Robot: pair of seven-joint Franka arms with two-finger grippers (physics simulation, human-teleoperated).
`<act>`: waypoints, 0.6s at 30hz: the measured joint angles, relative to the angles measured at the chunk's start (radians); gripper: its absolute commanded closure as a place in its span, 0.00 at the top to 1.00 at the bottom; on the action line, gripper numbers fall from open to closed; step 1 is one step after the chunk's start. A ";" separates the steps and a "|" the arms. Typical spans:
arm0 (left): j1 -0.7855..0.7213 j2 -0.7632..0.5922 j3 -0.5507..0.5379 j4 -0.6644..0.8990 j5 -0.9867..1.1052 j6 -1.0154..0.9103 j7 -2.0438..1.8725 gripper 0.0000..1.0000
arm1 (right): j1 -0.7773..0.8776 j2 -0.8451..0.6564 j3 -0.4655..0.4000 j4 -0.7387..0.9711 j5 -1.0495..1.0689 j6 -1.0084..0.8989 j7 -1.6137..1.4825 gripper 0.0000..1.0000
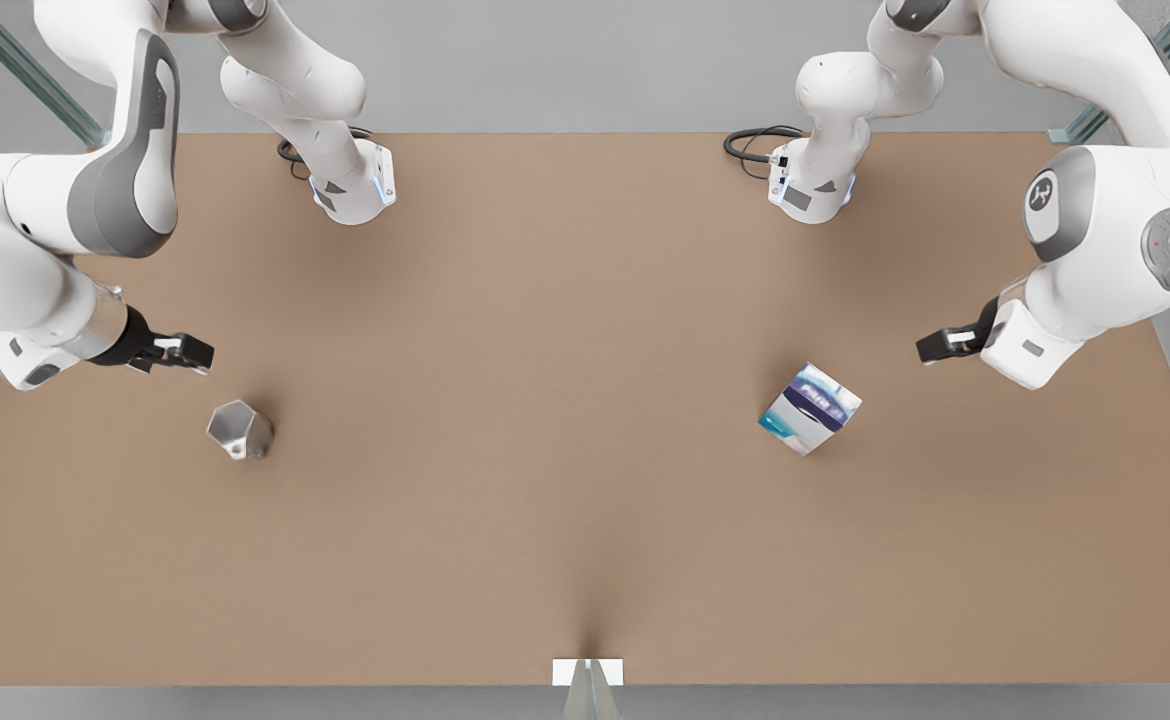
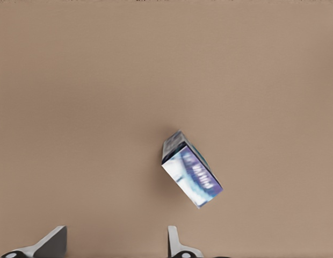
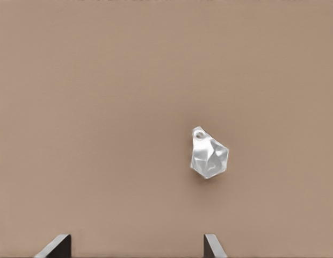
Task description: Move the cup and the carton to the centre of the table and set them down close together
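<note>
Your left claw (image 1: pixel 930 347) hangs open and holds nothing. It is at the front view's right, and the carton (image 1: pixel 810 408) sits on the table (image 1: pixel 545 520) near it, a bit nearer the middle and closer to the near edge. The carton lies turned at a slant to that claw's fingers (image 2: pixel 174 239).

Your right claw (image 1: pixel 185 352) is open and empty too, at the front view's left. The cup (image 1: pixel 241 430) stands just below it in that view. Each arm is nearer its own thing.

You have one cup, one carton, two claws. Cup and carton are well apart.
</note>
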 measured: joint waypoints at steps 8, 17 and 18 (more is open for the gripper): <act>0.001 -0.004 0.000 -0.033 -0.001 -0.002 0.004 1.00 | -0.004 0.010 0.060 -0.117 0.000 0.113 -0.047 1.00; -0.002 -0.010 -0.002 -0.081 -0.004 0.001 0.000 1.00 | -0.005 -0.032 0.035 -0.428 -0.052 0.399 -0.038 1.00; -0.004 -0.009 -0.003 -0.081 -0.004 0.001 -0.006 1.00 | 0.016 -0.048 0.012 -0.485 -0.070 0.482 -0.035 1.00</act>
